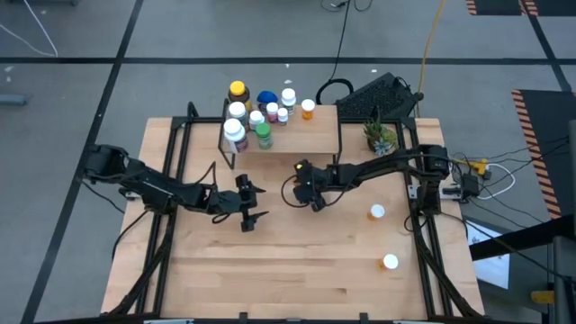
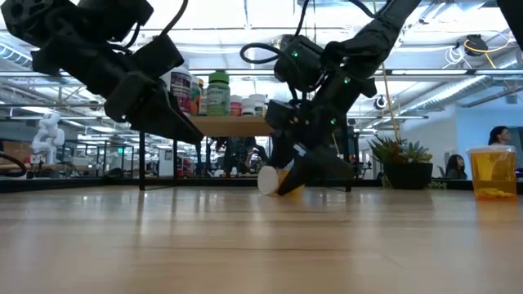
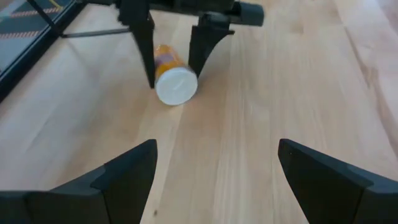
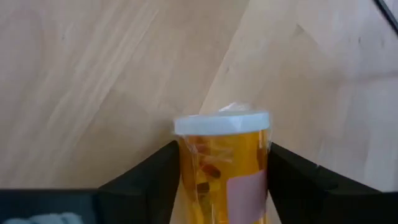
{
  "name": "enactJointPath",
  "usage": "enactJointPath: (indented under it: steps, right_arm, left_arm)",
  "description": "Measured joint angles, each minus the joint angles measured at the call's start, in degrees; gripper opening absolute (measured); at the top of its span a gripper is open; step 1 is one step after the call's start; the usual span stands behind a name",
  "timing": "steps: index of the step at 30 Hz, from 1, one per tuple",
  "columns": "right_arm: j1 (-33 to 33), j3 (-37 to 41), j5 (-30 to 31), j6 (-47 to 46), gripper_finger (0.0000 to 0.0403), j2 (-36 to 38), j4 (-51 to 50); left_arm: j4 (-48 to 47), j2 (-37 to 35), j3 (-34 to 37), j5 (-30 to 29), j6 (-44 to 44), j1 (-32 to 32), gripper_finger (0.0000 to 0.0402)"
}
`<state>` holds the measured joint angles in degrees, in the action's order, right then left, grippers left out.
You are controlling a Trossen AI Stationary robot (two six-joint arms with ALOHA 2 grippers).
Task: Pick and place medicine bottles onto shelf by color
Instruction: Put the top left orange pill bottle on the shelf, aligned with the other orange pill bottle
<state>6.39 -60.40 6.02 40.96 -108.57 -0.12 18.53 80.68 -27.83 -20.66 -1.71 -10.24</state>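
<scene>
An orange medicine bottle (image 4: 222, 168) with a white cap (image 3: 176, 86) lies on its side on the table, between the fingers of my right gripper (image 1: 310, 191), which is shut on it. My left gripper (image 1: 255, 203) hovers open just to the bottle's left, with nothing between its fingers (image 3: 124, 177). The shelf (image 1: 301, 139) stands at the far edge on thin dark legs. Several bottles (image 1: 256, 121) stand on its left half, white, blue, green and yellow-capped, and one orange bottle (image 1: 308, 109) stands apart to their right. My right gripper pinches the orange bottle's body (image 4: 186, 168) just below the cap, one finger (image 4: 152, 177) on each side. The fingers slant down from above and lie across the bottle (image 2: 282, 181). The bottle lies with its side on the table, cap toward the table's left.
Two more white-capped orange bottles (image 1: 377, 212) (image 1: 390, 262) stand on the table's right side. A small potted plant (image 1: 380, 137) stands at the far right, beside the shelf. Bare wood stretches along the near half of the table (image 1: 288, 279).
</scene>
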Motion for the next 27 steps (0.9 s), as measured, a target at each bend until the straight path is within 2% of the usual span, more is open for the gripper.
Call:
enactJointPath:
  steps: [4,7,10,13,17,19,21,24,27]
  right_arm:
    - [-1.1,0.3,-1.4,-7.9,0.0182,2.3,-0.8]
    - [-1.2,2.0,-7.7,-11.5,0.0175,5.5,0.6]
    - [-1.4,5.8,-12.2,-15.1,0.0179,8.4,6.0]
    - [-2.4,11.3,-15.9,-18.7,0.0183,12.1,18.3]
    - [-4.3,20.6,-21.4,-24.3,0.0184,15.2,43.4]
    - [-5.5,24.4,-22.7,-27.2,0.0184,15.2,57.3]
    - [-7.1,26.3,-22.6,-28.3,0.0184,14.3,66.9]
    - [-9.7,26.9,-20.9,-28.3,0.0184,13.1,69.3]
    - [-11.9,25.8,-16.5,-27.2,0.0184,12.4,70.0]
  left_arm:
    - [1.0,0.0,0.0,-0.3,-0.5,0.0,0.0337]
    - [3.5,0.0,0.0,-0.1,-1.0,0.0,0.0337]
    - [5.1,0.0,0.0,2.1,-1.0,-0.2,0.0337]
    - [6.2,0.0,0.0,2.6,-1.0,-1.0,0.0337]
    - [12.0,2.3,-0.1,2.7,0.6,-1.6,0.0337]
    - [18.6,4.7,-0.1,4.2,3.4,-1.8,0.0337]
    - [25.8,7.7,-0.1,6.0,7.0,-1.9,0.0337]
    - [36.9,12.5,-1.2,8.6,11.2,-1.9,0.0337]
    - [42.2,16.6,-4.3,10.2,12.2,-1.8,0.0337]
